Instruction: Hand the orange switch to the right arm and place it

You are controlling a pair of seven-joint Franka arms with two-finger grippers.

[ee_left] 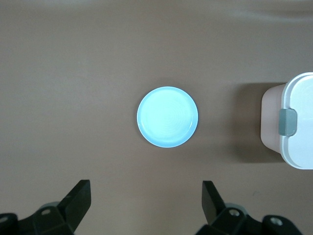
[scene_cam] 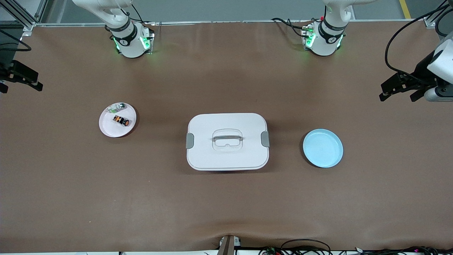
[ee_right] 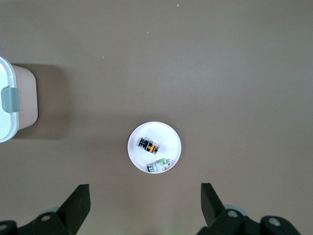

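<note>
The orange switch (scene_cam: 120, 120) lies on its side on a small white plate (scene_cam: 108, 128) toward the right arm's end of the table. It also shows in the right wrist view (ee_right: 149, 145) on the plate (ee_right: 170, 139). My right gripper (ee_right: 145, 191) is open and empty, high over the table beside that plate, and shows at the edge of the front view (scene_cam: 21, 86). My left gripper (ee_left: 145, 188) is open and empty, high over the table beside the blue plate (ee_left: 167, 116), and shows in the front view (scene_cam: 397, 96).
A clear-silver part with green marking (scene_cam: 118, 106) lies on the white plate beside the switch. A white lidded box (scene_cam: 208, 156) with grey clips stands mid-table. An empty blue plate (scene_cam: 322, 148) lies toward the left arm's end.
</note>
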